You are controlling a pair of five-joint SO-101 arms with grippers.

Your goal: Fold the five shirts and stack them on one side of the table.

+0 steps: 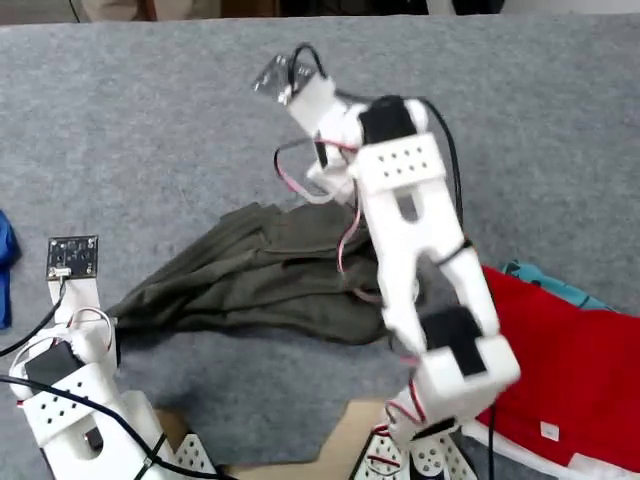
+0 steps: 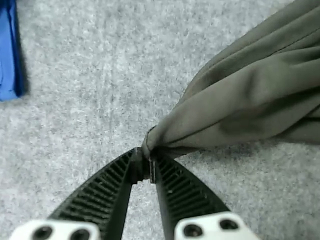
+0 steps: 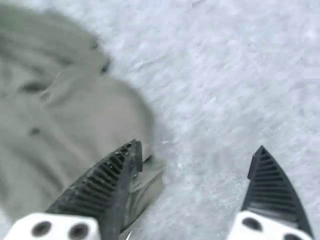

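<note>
At the centre of the grey worktop (image 1: 150, 120) lies the olive shirt (image 1: 260, 275), crumpled and drawn out into a long wedge that narrows toward the left arm; its far end lies under the right arm. Left wrist view: the left pincer (image 2: 150, 167) is closed on the gathered tip of the olive shirt, the cloth bunched between its ribbed fingers (image 2: 105, 190) and fanning out from them across the worktop; a blue shirt (image 2: 9, 50) lies well apart at the worktop's edge. Right wrist view, blurred: the right pincer (image 3: 198, 147) is spread wide and holds nothing; one finger stands at the olive shirt's edge, the other over bare worktop. High view: a red shirt (image 1: 570, 370) lies spread beside the right arm's base, near the olive shirt; a teal garment (image 1: 545, 280) shows at the red shirt's far edge, though whether it lies under the red shirt cannot be told.
</note>
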